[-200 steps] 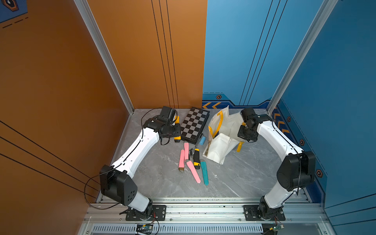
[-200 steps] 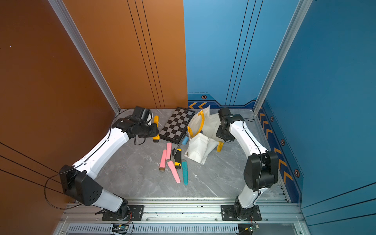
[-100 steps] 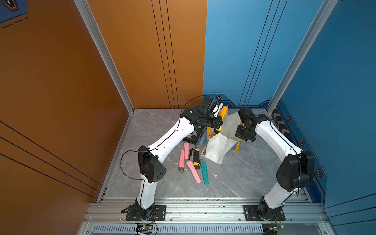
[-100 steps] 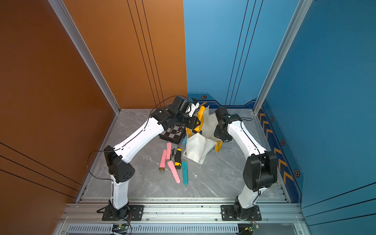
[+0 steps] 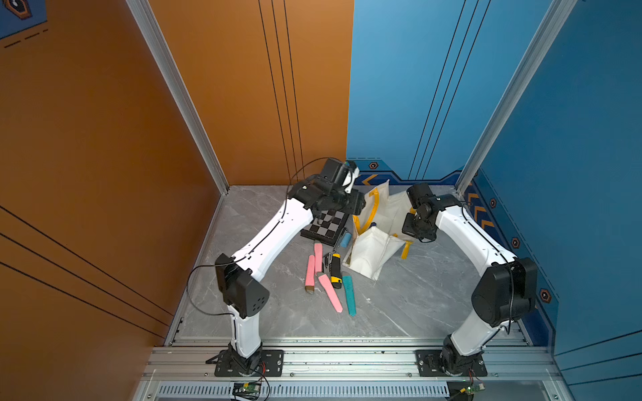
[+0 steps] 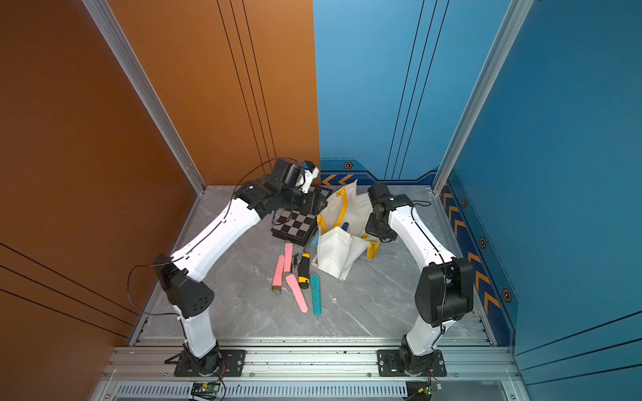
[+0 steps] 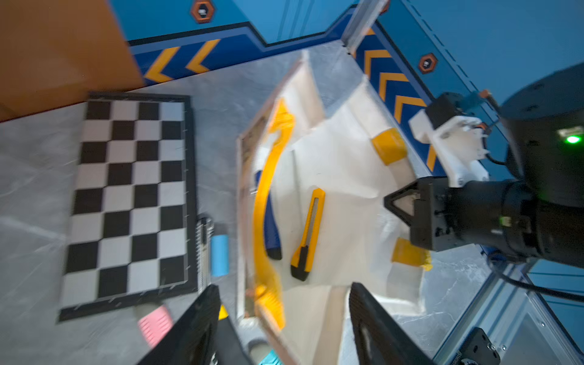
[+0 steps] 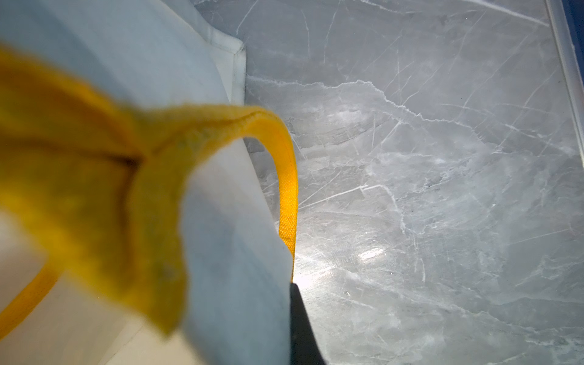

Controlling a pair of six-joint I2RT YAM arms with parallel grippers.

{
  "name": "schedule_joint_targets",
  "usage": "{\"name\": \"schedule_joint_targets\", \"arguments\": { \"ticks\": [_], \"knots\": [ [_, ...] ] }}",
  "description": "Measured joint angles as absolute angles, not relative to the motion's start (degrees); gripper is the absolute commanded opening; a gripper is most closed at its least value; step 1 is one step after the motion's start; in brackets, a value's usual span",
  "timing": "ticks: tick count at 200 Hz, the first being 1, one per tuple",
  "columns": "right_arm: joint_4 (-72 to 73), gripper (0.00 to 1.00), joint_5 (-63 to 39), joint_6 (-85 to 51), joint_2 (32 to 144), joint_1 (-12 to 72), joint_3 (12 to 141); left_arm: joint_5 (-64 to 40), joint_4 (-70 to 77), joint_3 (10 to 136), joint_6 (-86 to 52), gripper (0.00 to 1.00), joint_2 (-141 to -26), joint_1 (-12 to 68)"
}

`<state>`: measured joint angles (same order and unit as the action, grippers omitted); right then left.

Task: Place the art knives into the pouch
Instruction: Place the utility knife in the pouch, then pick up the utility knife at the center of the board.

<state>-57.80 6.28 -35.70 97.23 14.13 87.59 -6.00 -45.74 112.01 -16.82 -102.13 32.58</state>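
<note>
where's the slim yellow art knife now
In the left wrist view the art knife lies inside the pouch, beside its yellow handle, beyond the open jaws of the left gripper.

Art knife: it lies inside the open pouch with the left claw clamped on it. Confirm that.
Not quite. The art knife does lie inside the open pouch, but the left claw is not clamped on it: the left wrist view shows its jaws open, apart from the knife.
</note>
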Motion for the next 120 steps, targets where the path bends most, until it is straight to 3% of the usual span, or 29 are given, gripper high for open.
{"name": "schedule_joint_targets", "arguments": {
  "ticks": [41,77,120],
  "knots": [
    [-57.8,0.0,6.3,-35.4,97.4,13.8,87.6,-3.8,-44.8,82.5,-20.5,0.68,-85.7,20.7],
    [-57.8,0.0,6.3,-35.4,98.4,13.7,88.2,-4.0,-46.8,64.8,-24.3,0.68,-87.1,24.4],
    [-57.8,0.0,6.3,-35.4,99.3,13.5,88.6,-3.4,-47.2,60.6,-26.5,0.69,-90.9,28.6]
  ]
}}
